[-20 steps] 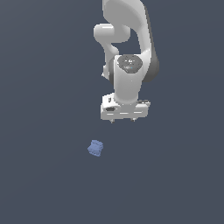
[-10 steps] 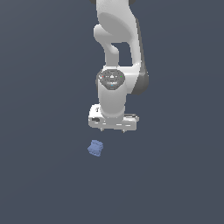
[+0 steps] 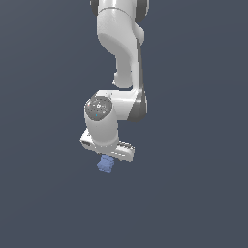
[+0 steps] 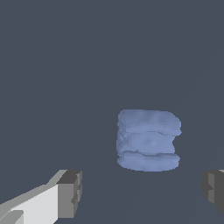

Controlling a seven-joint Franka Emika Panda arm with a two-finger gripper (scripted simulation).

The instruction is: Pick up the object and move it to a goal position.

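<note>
1. Biggest risk imo: the block point(image 4: 148, 140) isn't centred btwn the fingers in the wrist view. It sits closer to one finger than the other, so if the jaws close as is, the near finger would prob hit first and shove or spin it instead of pinching it square
2. 2nd risk: the block is lumpy w/ ridged sides, not flat faces, so the pads could catch on a ridge and it might squirt out or tilt on the lift
3. 3rd: in the exterior view the hand hides the top edge of the block point(image 3: 105, 165), so can't judge the height gap. Coming down too far could press fingertips into the floor; stopping too high could mean gripping only the top edge
4. No goal marker visible in either view, so can't say where it has to go
5. Gripper point(image 4: 142, 194): jaws spread wide, well wider than the block, nothing held. One finger point(image 4: 70, 194) is clear to see, the other only pokes in at the frame edge. Neither touches the block, there's open floor on both sides
6. Block location: on the dark floor right under the gripper point(image 3: 107, 156), showing just below the hand, a bit toward the exterior view's left of centre
</note>
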